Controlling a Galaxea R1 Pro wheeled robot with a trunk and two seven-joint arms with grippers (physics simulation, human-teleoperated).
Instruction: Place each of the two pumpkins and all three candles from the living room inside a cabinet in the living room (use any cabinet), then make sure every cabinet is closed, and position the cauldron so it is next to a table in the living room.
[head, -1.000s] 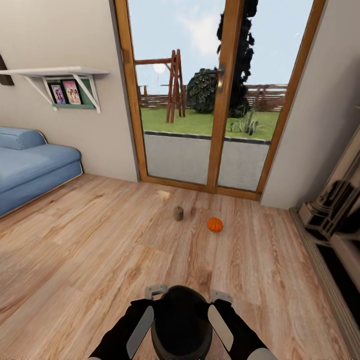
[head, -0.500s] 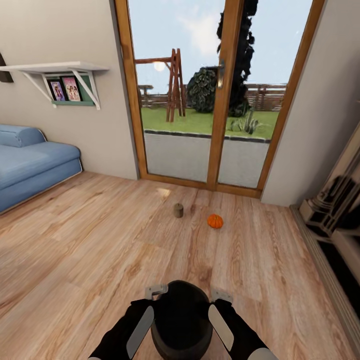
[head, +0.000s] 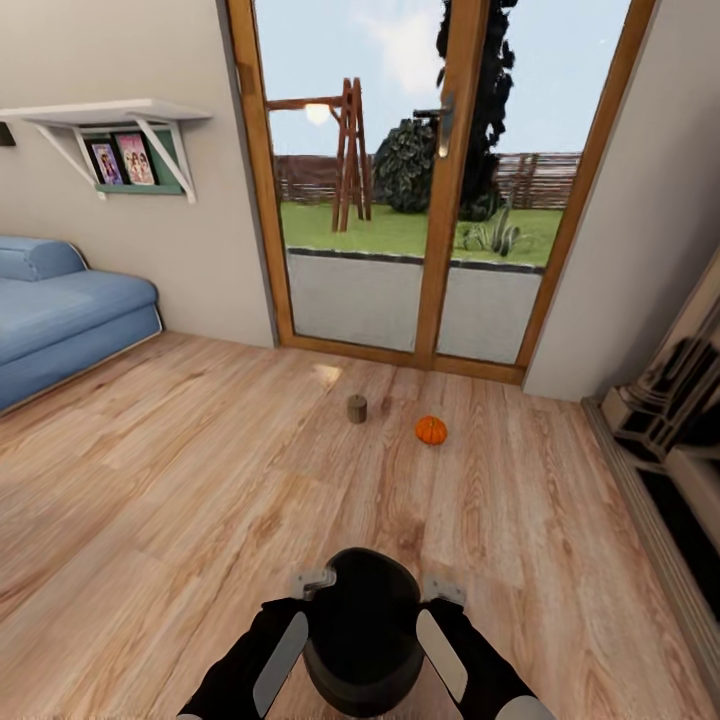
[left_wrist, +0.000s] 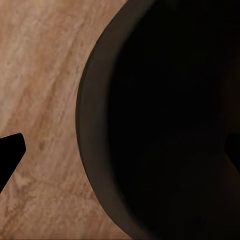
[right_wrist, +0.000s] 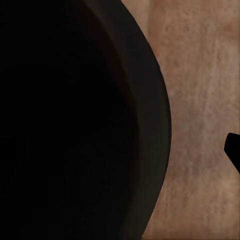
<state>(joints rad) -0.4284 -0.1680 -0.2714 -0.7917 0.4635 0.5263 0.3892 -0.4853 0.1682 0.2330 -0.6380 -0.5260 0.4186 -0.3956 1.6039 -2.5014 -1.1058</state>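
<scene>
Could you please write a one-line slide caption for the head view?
Both arms flank the black cauldron on the wood floor, facing a candle and pumpkin near the glass doors.

Ahead of us the bare pale wooden plank floor (head: 200, 480) lies open, broken only by a stubby grey-beige candle (head: 357, 408) near a small ribbed orange pumpkin (head: 431, 430), apart.
</scene>
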